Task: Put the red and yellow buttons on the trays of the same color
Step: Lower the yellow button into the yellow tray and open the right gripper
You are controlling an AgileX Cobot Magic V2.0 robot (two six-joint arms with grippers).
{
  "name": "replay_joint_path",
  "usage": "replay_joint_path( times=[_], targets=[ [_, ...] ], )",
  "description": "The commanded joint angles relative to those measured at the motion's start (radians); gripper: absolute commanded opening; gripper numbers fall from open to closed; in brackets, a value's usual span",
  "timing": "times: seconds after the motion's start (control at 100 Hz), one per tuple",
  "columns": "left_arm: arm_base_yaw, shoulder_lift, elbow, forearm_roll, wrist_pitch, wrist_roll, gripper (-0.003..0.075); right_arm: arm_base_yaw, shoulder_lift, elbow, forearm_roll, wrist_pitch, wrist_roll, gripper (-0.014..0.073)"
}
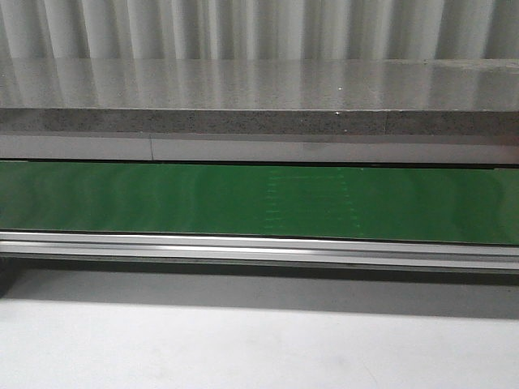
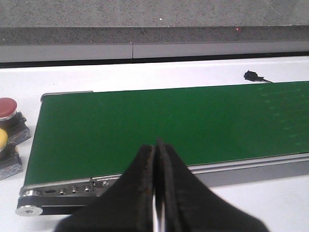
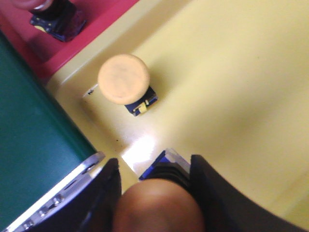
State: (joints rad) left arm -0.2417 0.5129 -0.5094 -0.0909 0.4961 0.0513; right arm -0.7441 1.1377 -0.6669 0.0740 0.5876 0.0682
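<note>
Yellow button (image 3: 157,205) pinched in right hand (image 3: 153,193), cap up, base just over yellow tray (image 3: 231,82); release looks next. Second yellow button (image 3: 124,81) already stands on same tray, just ahead of hand. Red tray (image 3: 104,14) beyond holds dark-based button (image 3: 53,17). Left hand (image 2: 155,193) pressed together, empty, over green conveyor belt (image 2: 159,125); red button (image 2: 7,107) off to side on white worktop (image 2: 145,72).

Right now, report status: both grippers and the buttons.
Left gripper shut, empty, over green conveyor belt. Right gripper shut on a button above yellow tray. One yellow button already there. Nothing blocking.
</note>
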Motion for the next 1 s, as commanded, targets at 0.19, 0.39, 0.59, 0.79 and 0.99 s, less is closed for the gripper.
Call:
replay_joint_path(
  times=[0.19, 0.39, 0.59, 0.79, 0.99],
  targets=[
    [-0.007, 0.000, -0.027, -0.013, -0.068, -0.002, -0.0020, -0.010, 0.115, -0.018, -0.001, -0.131, 0.032, 0.0101],
    [-0.007, 0.000, -0.027, -0.013, -0.068, -0.002, -0.0020, -0.010, 0.179, -0.018, -0.001, -0.164, 0.054, 0.0125],
    [-0.007, 0.000, -0.027, -0.013, -0.068, -0.002, -0.0020, -0.010, 0.180, -0.018, -0.001, -0.177, 0.056, 0.0461],
    [-0.007, 0.000, -0.027, -0.013, -0.068, -0.002, -0.0020, -0.010, 0.172, -0.022, -0.001, -0.169, 0.057, 0.0603],
    [-0.007, 0.000, -0.027, -0.013, -0.068, -0.002, -0.0020, -0.006, 0.094, -0.036, 0.008, -0.127, 0.057, 0.0580]
  ],
)
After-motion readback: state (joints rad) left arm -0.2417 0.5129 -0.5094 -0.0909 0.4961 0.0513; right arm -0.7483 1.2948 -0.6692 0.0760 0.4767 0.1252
